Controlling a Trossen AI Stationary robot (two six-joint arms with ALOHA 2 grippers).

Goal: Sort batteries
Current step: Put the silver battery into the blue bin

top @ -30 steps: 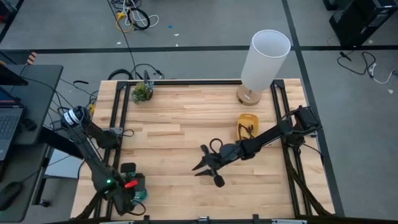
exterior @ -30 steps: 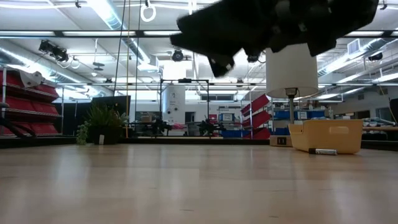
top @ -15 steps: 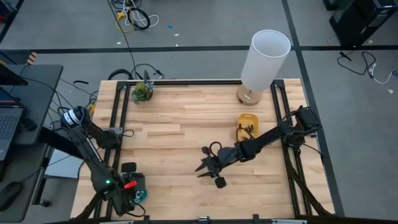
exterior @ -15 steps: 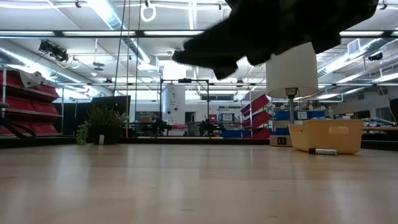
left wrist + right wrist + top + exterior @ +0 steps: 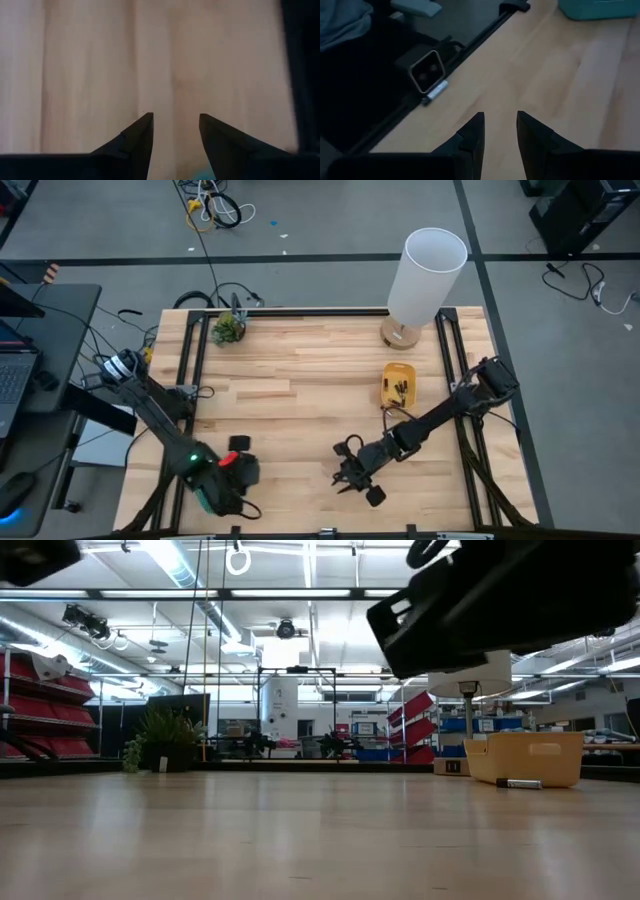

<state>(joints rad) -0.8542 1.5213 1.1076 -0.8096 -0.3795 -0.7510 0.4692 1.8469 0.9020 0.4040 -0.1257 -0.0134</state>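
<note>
Several dark batteries (image 5: 400, 388) lie in the yellow tray (image 5: 385, 385) at the table's right. One battery (image 5: 520, 783) lies on the wood in front of that tray. A silvery fitting (image 5: 434, 93) lies at the table's near edge, beside a small camera (image 5: 426, 72). My right gripper (image 5: 350, 476) hovers open above the wood near it, with nothing between its fingers (image 5: 472, 132). My left gripper (image 5: 238, 468) stands open over bare wood at the near left, beside the teal tray (image 5: 590, 9). My left arm mostly hides that tray from above.
A white lamp (image 5: 425, 275) stands at the far right and a small plant (image 5: 228, 328) at the far left. Black rails (image 5: 452, 360) run along the table's sides. Bare wood lies open across the middle.
My left gripper has swung from above the teal tray toward the table's right. My right gripper has moved toward the near edge and a little to the right, and has sunk.
</note>
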